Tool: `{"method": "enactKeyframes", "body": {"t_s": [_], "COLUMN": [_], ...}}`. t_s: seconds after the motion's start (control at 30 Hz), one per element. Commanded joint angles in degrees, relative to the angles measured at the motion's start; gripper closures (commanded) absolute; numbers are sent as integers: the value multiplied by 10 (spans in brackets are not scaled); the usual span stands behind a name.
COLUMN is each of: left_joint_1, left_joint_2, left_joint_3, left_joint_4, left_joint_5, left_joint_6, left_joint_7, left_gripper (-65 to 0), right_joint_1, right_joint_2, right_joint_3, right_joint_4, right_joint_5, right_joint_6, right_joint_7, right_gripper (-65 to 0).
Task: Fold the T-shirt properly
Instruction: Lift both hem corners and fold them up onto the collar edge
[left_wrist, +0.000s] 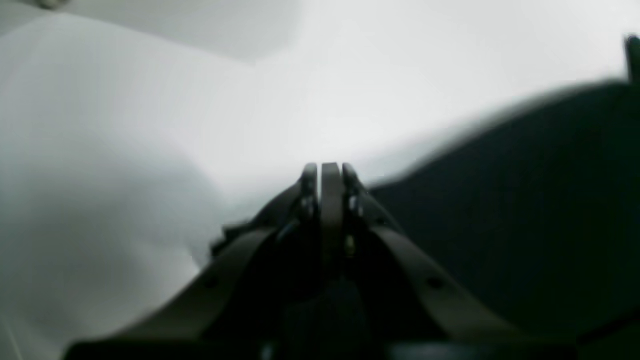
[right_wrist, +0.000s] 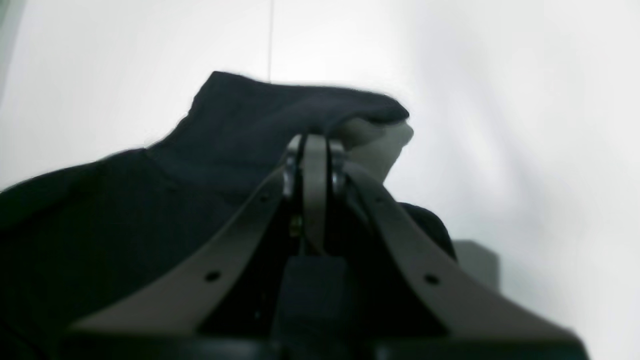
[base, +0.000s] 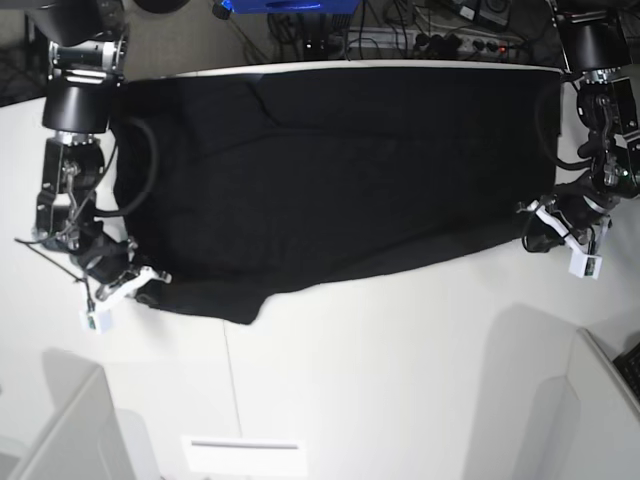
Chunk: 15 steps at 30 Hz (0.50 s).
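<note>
The black T-shirt (base: 340, 170) lies spread plain side up across the back of the white table; no print shows. My right gripper (base: 150, 278), on the base view's left, is shut on the shirt's near left corner. In the right wrist view the closed gripper (right_wrist: 315, 140) holds a raised fold of black cloth (right_wrist: 280, 110). My left gripper (base: 528, 222), on the base view's right, is shut at the shirt's near right edge. In the blurred left wrist view the gripper (left_wrist: 325, 167) is closed, with black cloth (left_wrist: 525, 200) right beside it.
The white table (base: 400, 380) runs bare toward the front. White box-like panels stand at the front left (base: 70, 430) and front right (base: 600, 400). A white label (base: 245, 455) lies near the front edge. Cables (base: 440, 35) and a blue object (base: 290, 5) sit behind the table.
</note>
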Motion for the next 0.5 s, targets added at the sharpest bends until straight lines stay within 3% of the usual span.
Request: {"method": "enactKeyframes", "body": {"t_s": [0.0,0.47], "left_joint_1": [1,122], "left_joint_2": [-13,-13], "left_joint_3": [-7,-7], "left_joint_4": [20,152], "left_joint_5": [-8,-10], "left_joint_6": [-4,-4], "left_joint_7": [-10,-9], "left_gripper": [0,0], "right_joint_1": [7,-63], "right_joint_2": [9,10], "right_joint_3": [9,53], "right_joint_4": [19,90], "right_joint_5": [5,7], "right_joint_6": [4,4], "right_joint_7": [4,-12], "right_gripper": [0,0]}}
